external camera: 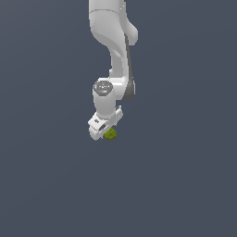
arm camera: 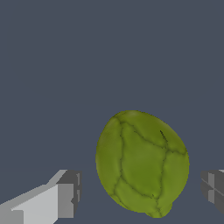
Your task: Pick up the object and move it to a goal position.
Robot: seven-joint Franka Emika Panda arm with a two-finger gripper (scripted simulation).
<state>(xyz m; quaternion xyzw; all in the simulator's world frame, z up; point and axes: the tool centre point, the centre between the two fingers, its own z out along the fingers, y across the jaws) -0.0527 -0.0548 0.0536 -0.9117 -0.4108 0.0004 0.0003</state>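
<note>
Now object (arm camera: 142, 162) between spread fingers (arm camera: 65, 194), clear gaps both sides.

The object (external camera: 110, 134) (arm camera: 142, 162) is a small yellow-green lumpy blob, roughly egg-shaped with dark vein-like creases across its skin, lying on the plain grey surface (external camera: 185, 185) just beneath the white arm's lower end in the exterior view.
</note>
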